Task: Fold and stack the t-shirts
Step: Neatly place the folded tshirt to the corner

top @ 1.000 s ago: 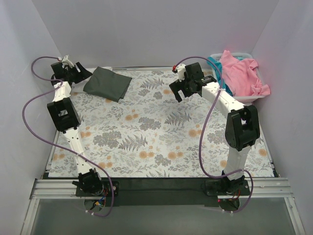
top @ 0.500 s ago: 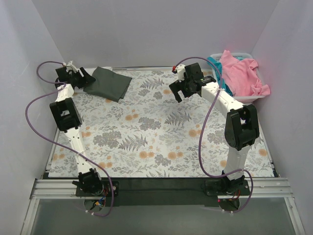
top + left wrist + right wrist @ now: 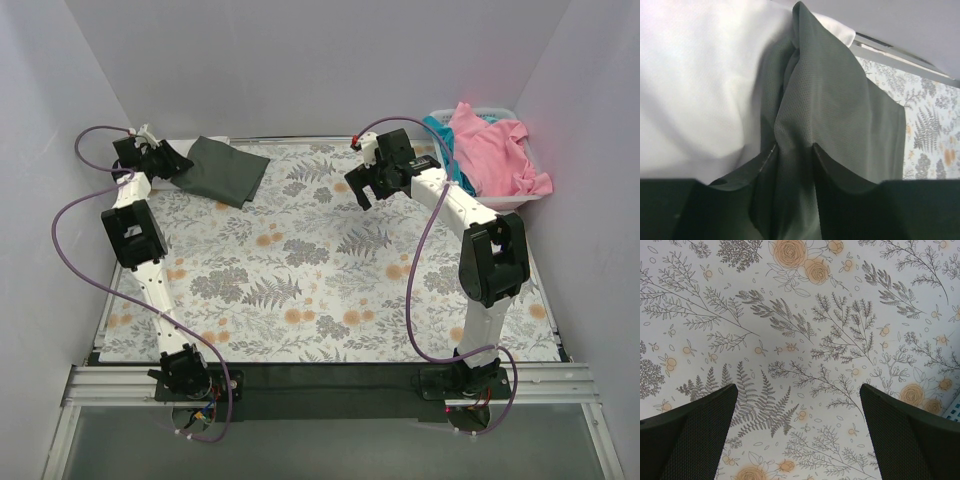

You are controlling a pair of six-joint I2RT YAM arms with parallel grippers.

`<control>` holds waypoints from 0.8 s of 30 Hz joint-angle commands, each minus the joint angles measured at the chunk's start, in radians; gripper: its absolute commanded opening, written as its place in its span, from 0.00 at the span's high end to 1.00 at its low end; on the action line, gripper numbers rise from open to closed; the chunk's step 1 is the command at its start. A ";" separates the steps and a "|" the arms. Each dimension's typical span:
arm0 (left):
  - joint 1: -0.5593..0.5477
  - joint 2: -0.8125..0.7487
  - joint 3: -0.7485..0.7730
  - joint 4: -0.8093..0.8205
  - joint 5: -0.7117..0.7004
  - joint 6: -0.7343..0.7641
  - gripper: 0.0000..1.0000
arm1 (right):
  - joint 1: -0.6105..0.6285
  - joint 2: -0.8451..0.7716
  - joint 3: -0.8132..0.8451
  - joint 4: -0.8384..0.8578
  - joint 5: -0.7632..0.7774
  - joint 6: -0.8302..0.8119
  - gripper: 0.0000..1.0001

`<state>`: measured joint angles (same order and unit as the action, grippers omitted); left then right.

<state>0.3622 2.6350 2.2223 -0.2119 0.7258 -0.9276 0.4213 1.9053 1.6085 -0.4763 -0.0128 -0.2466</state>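
Your right end effector [image 3: 368,189] hangs over the floral tabletop [image 3: 300,270], fingers wide and empty; its wrist view shows mostly pattern. Farther back, your left end effector [image 3: 168,158] is clamped narrow on a fold of the grey shirt [image 3: 225,170], which lies far-left, long axis roughly left to right. The left wrist view reveals the white shirt [image 3: 700,85] beneath. The pink shirt [image 3: 495,150] drapes over the basket [image 3: 495,203], leaving the teal shirt [image 3: 437,135] mostly hidden.

— What is that charcoal t-shirt [image 3: 835,110] made of?
— Fine-meshed knit cloth, matt; the white t-shirt [image 3: 695,85] beside it looks smoother.
— And your fingers?
— On my right gripper [image 3: 797,390] the fingers [image 3: 690,440] are black, matt, grainy; the surface [image 3: 805,340] wears printed matt cloth.
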 commanded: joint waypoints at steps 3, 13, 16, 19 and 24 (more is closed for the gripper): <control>-0.012 -0.092 0.023 0.019 0.072 -0.031 0.74 | 0.007 0.000 0.036 -0.007 -0.018 -0.003 0.02; -0.046 -0.113 0.048 0.071 0.046 -0.053 1.00 | 0.007 -0.020 0.005 -0.007 -0.019 -0.003 0.02; -0.080 -0.144 0.053 0.077 -0.005 -0.001 1.00 | 0.007 -0.025 0.005 -0.007 -0.018 -0.005 0.02; -0.103 -0.177 0.040 0.095 -0.068 0.021 1.00 | 0.007 -0.025 0.007 -0.008 -0.018 -0.006 0.02; -0.108 -0.198 0.039 0.147 -0.186 0.019 1.00 | 0.007 -0.025 0.010 -0.007 -0.019 -0.008 0.02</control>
<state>0.2523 2.5610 2.2276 -0.1226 0.6277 -0.9340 0.4213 1.9057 1.6081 -0.4767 -0.0231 -0.2470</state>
